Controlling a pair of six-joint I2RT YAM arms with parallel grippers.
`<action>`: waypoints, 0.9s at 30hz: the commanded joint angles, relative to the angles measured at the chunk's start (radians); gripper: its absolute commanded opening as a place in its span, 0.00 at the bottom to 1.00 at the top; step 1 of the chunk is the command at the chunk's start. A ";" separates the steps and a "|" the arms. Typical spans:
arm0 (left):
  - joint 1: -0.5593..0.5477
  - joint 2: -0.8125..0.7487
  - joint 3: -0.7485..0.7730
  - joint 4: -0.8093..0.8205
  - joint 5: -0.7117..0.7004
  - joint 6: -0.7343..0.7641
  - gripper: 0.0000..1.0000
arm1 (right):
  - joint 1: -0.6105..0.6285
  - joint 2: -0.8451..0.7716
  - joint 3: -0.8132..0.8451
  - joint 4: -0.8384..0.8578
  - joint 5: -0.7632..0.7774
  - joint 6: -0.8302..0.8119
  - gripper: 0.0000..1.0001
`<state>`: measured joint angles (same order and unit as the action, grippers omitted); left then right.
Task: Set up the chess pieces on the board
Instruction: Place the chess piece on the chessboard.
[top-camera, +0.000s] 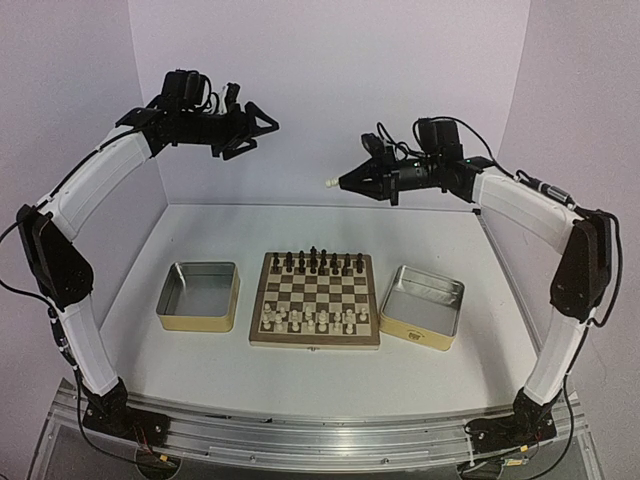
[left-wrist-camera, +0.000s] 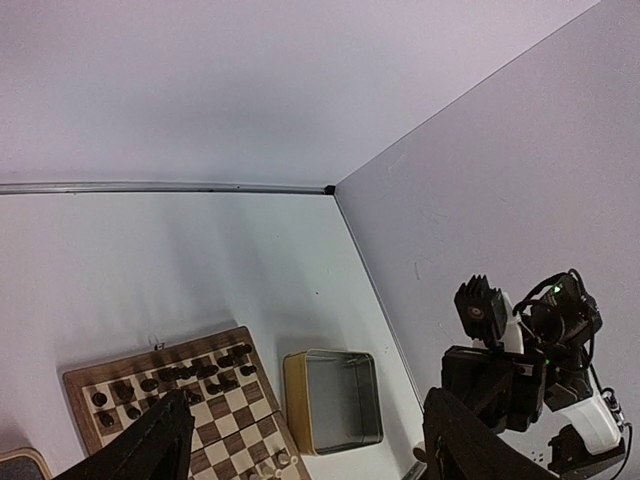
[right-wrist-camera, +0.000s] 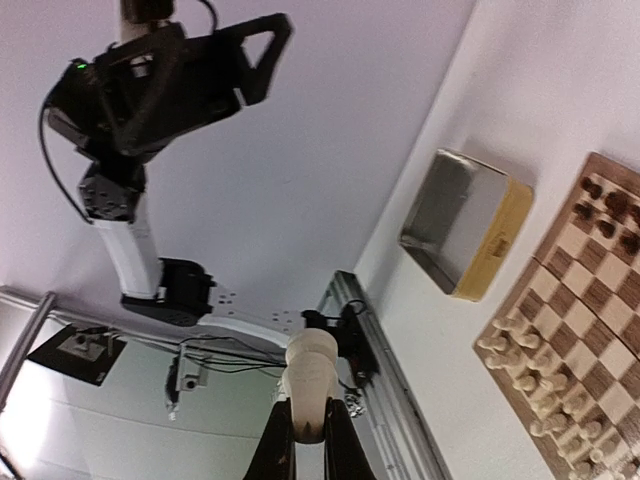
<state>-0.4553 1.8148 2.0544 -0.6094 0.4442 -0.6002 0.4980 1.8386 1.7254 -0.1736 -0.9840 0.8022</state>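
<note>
Chess piece (right-wrist-camera: 308, 385) pinched in right claw (right-wrist-camera: 308, 442), held high, pointing horizontally leftward.

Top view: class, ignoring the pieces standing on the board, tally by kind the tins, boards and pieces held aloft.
Rectangular metal tins with yellowish sides: 2
Square wooden checkered chessboard: 1
Cream-white chess piece held in right gripper: 1
Total: 4

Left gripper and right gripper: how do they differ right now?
The left gripper stands open and empty; the right gripper is shut on a cream chess piece. The left gripper points rightward, the right gripper leftward. Both hang in the air, well off the board.
</note>
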 joint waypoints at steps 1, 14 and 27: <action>-0.002 -0.051 0.015 0.007 -0.011 0.021 0.78 | 0.004 -0.137 -0.012 -0.342 0.189 -0.300 0.00; -0.002 -0.040 0.013 -0.017 -0.026 0.026 0.78 | 0.131 -0.189 -0.050 -0.721 0.558 -0.459 0.00; -0.002 -0.054 -0.024 -0.034 -0.047 0.044 0.78 | 0.315 -0.166 -0.147 -0.891 0.888 -0.478 0.00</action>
<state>-0.4553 1.8108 2.0458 -0.6340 0.4176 -0.5790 0.7698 1.6814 1.6090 -0.9948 -0.2256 0.3468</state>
